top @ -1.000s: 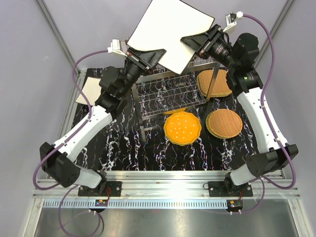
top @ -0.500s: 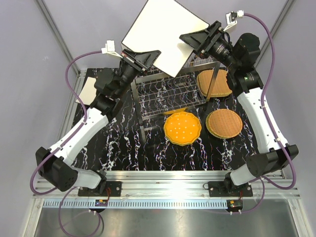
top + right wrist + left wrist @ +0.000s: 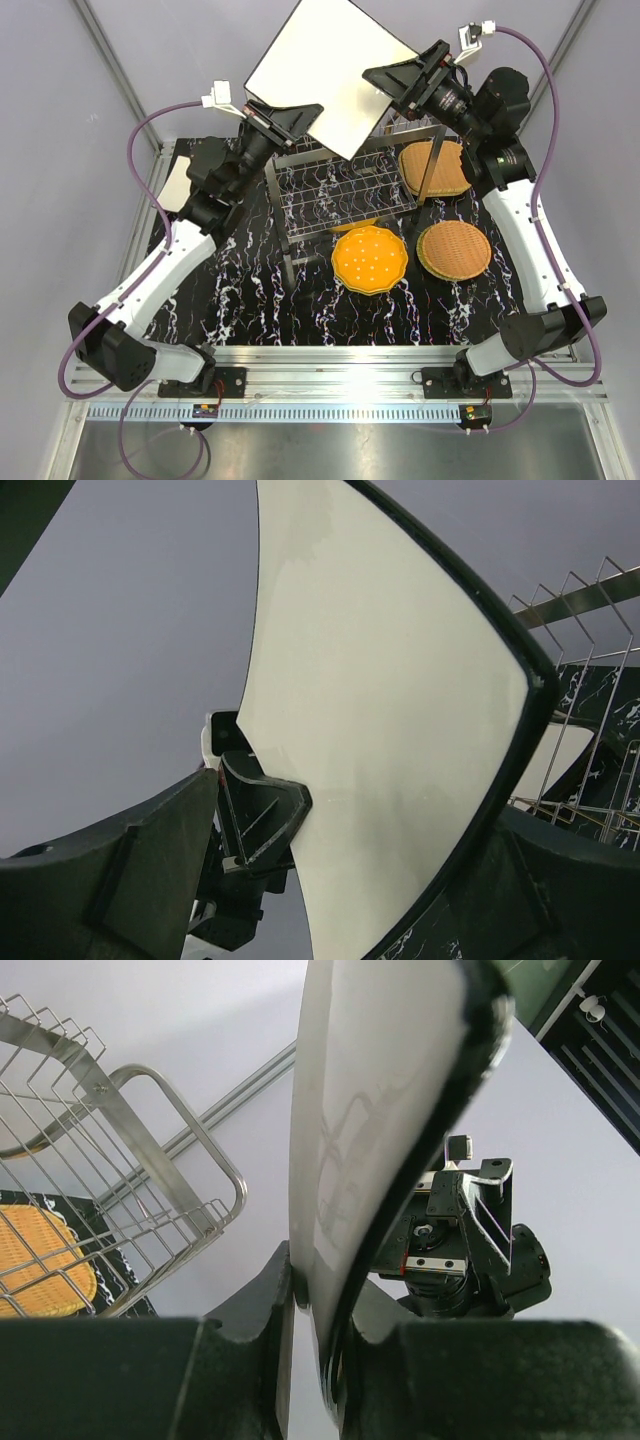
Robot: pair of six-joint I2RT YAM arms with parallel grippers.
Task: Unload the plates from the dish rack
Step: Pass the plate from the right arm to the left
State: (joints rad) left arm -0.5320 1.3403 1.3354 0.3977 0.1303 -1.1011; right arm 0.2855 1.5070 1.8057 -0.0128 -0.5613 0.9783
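Observation:
A large square cream plate (image 3: 330, 70) with a dark rim hangs tilted above the dish rack (image 3: 345, 185). My left gripper (image 3: 305, 112) is shut on its lower left edge; in the left wrist view both fingers (image 3: 275, 1310) pinch the plate (image 3: 370, 1110). My right gripper (image 3: 378, 82) stands open at the plate's right edge. Its jaws are spread wide in the right wrist view, with the plate (image 3: 390, 680) loose between them. Three plates lie on the table: an orange scalloped one (image 3: 370, 258) and two tan woven ones (image 3: 453, 248) (image 3: 432, 168).
Another cream square plate (image 3: 180, 182) lies at the mat's left edge, partly under the left arm. The steel rack's handle and wires (image 3: 100, 1160) rise just below the held plate. Grey enclosure walls and frame posts (image 3: 110, 70) stand close on both sides.
My right gripper's jaws have opened off the cream plate. The left gripper has kept hold and carried the plate a little to the left.

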